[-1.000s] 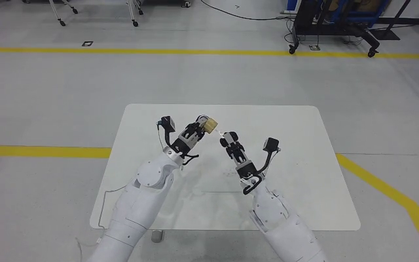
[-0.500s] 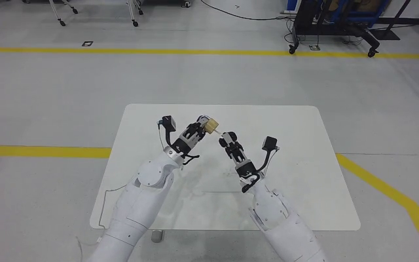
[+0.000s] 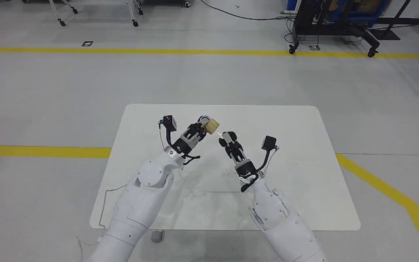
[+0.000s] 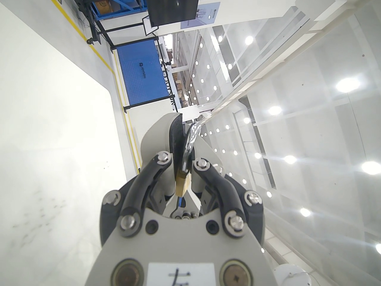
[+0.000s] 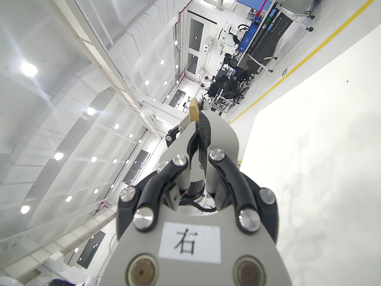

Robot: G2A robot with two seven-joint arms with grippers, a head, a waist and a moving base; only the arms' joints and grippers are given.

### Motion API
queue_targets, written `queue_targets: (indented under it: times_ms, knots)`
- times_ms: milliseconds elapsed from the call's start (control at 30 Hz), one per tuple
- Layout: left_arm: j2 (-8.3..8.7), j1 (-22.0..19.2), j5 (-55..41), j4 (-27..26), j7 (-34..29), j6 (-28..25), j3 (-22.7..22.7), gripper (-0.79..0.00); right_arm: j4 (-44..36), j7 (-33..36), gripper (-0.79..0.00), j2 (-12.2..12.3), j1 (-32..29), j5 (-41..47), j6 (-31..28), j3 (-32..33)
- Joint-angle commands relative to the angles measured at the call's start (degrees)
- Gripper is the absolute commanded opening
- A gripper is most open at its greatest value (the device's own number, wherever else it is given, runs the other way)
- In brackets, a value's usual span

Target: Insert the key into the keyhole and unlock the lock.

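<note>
My left pincer (image 3: 201,127) was clenched on the lock (image 3: 211,124) and held it up in the air above the worktop (image 3: 294,131), near the 12 o'clock edge. I judged that it was lifted so that the keyhole side could face my other arm. My right pincer (image 3: 226,137) was also clenched and stood just beside the lock, at about 4 o'clock from it. Its tips pointed to 11 o'clock, at the brass body. The key was too thin to see well. I judged that it was pressed between the pads of this pincer. Only a small gap lay between the tips and the lock.

On the floor, a yellow line (image 3: 65,151) passed at 9 o'clock, and a black cart (image 3: 334,26) stood far off at 1 o'clock. My left fingers, being close around the lock, could hinder the key.
</note>
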Motion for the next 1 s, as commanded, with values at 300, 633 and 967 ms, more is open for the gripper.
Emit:
queue_targets:
  times_ms: [300, 633, 967]
  knots:
    - [-0.03, -0.25, -0.79, 0.50, -0.22, 0.81, -0.78, -0.785, 0.41, -4.19, -0.785, -0.56, 0.02, -2.06, 0.45, -0.09]
    - [-0.08, -0.13, -0.64, 0.39, -0.59, 0.93, -0.87, -0.785, 1.32, -4.22, -0.785, -1.11, 0.72, -1.91, 0.40, -0.81]
    - [-0.19, -0.04, -0.78, 0.49, 0.03, 1.03, -1.11, -0.785, 0.71, -4.35, -0.785, -1.31, 0.02, -2.13, 0.07, -0.20]
